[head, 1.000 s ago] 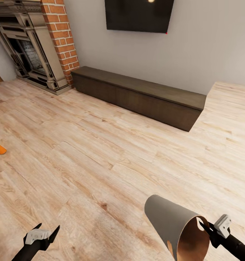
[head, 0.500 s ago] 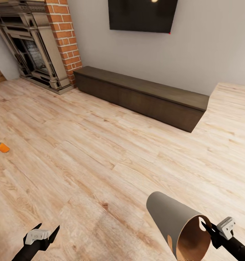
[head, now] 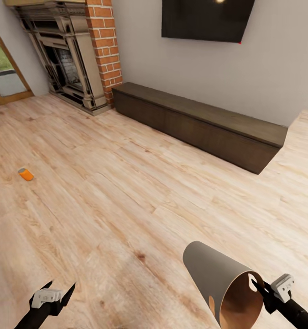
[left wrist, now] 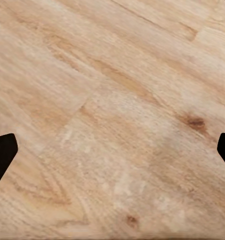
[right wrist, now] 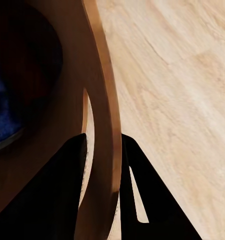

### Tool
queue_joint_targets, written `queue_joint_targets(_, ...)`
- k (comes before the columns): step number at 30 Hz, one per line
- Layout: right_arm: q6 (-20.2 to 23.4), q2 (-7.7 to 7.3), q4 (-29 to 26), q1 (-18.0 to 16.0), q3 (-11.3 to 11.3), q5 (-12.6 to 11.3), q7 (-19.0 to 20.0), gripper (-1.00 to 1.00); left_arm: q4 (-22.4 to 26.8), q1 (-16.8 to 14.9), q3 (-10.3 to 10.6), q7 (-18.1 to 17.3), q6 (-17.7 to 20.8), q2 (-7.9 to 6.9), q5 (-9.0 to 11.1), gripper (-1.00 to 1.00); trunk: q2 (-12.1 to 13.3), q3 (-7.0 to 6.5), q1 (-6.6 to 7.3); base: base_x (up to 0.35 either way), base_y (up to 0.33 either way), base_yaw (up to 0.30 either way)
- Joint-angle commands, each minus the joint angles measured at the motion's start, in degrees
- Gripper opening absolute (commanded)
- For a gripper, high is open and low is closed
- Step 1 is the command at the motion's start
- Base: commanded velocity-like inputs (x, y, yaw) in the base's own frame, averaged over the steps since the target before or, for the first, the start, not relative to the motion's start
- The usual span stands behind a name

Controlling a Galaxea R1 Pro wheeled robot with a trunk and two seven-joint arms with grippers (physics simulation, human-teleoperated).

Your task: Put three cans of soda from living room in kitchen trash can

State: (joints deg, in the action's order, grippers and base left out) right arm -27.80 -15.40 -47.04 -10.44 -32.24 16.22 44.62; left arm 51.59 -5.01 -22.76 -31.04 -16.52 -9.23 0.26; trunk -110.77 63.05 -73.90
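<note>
My right jaws [head: 259, 287] pinch the bin's [head: 217, 278] rim, one finger [right wrist: 52, 185] inside, one outside; something dark blue [right wrist: 5, 112] lies in it. Left jaws [head: 58, 289] spread over bare floor [head: 126, 205]. Orange can [head: 25, 174] lies on the floor well beyond the left jaws.

text: none readable | labels: none | brands: none | numbers: none | signs: none on any surface in view
</note>
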Motion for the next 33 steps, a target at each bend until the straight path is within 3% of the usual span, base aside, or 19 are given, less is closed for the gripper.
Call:
queue_joint_targets(1,0.0,0.03,-0.1,0.0,0.0,-0.4,0.6,-1.00,0.0,0.0,0.0,0.0,0.0,0.00,0.0,1.00,0.0,0.00,0.00,0.000,0.000,0.253)
queue_joint_targets(13,0.4,0.03,-1.6,-0.1,0.2,-0.4,0.4,-1.00,1.2,-0.5,0.0,0.0,1.7,0.02,0.0,1.00,0.0,0.00,0.00,0.000,0.000,0.254)
queue_joint_targets(16,0.9,0.53,-4.5,-0.1,0.6,-0.4,0.4,-1.00,4.5,-0.8,0.1,-0.1,5.2,0.06,0.0,1.00,0.0,0.00,0.00,0.000,0.000,0.254)
queue_joint_targets(20,3.1,2.63,-9.2,-0.4,1.0,0.0,0.8,-1.00,10.0,-1.0,0.3,-0.1,9.4,0.08,0.0,1.00,0.0,-0.02,0.00,0.000,0.000,0.254)
queue_joint_targets(23,6.0,3.12,-13.9,-0.5,1.7,0.0,1.2,-1.00,11.7,-1.3,0.5,-0.1,10.4,0.09,-0.1,1.00,0.0,-0.08,0.00,0.000,0.000,0.254)
queue_joint_targets(28,13.5,4.17,-23.6,-0.5,6.6,-0.3,1.5,-1.00,17.5,-2.3,0.6,-0.1,12.9,0.10,-0.2,1.00,0.0,-0.21,0.00,0.000,0.000,0.253)
queue_joint_targets(33,15.1,4.47,-26.9,-0.5,7.2,-0.4,1.5,-1.00,18.3,-2.2,0.5,0.0,13.0,0.12,-0.4,1.00,0.0,-0.25,0.00,0.026,0.000,0.233)
